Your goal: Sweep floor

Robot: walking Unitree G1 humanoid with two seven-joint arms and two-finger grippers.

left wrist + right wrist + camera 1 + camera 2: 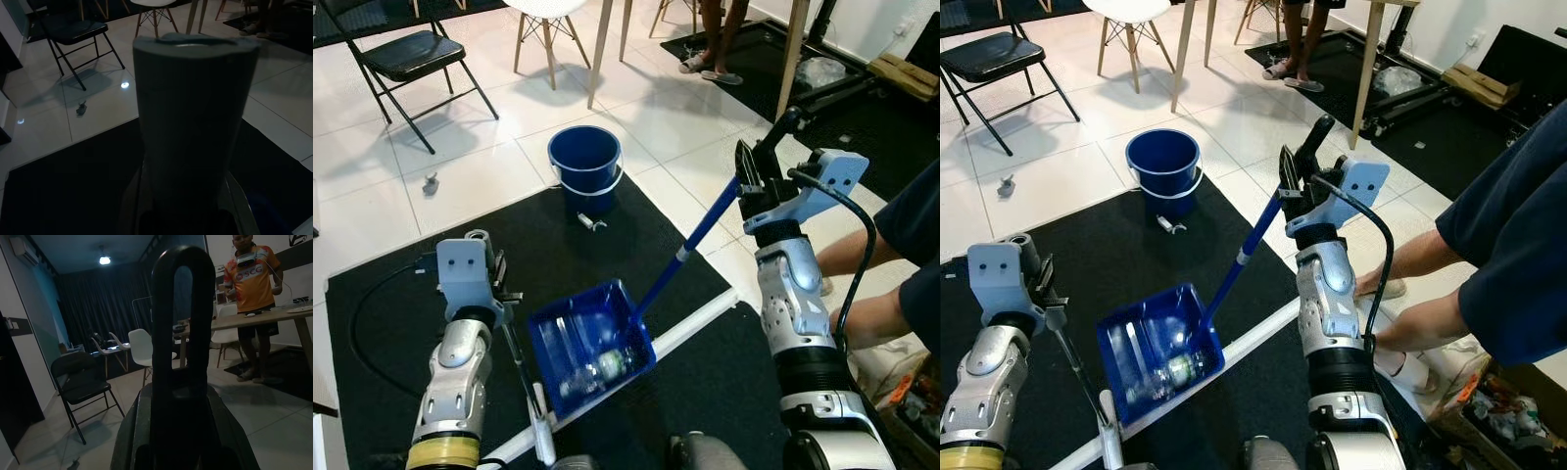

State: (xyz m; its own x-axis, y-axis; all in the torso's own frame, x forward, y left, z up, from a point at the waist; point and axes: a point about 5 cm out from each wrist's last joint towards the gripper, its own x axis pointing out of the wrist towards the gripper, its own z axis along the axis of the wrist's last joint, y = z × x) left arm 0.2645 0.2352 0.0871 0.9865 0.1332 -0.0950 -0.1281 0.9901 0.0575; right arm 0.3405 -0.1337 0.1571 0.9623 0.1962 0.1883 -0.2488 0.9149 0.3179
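Note:
A blue dustpan rests on the black mat with a clear plastic bottle lying in it. Its long blue handle slants up to the right and ends in a black loop grip, on which my right gripper is shut. My left gripper is shut on the broom's handle, seen close up as a thick grey shaft. From it a thin dark rod runs down to a white piece just left of the dustpan.
A blue bucket stands at the mat's far edge with a small piece of litter before it. More litter lies on the white tiles. A person's legs show at the right. A folding chair and table legs stand behind.

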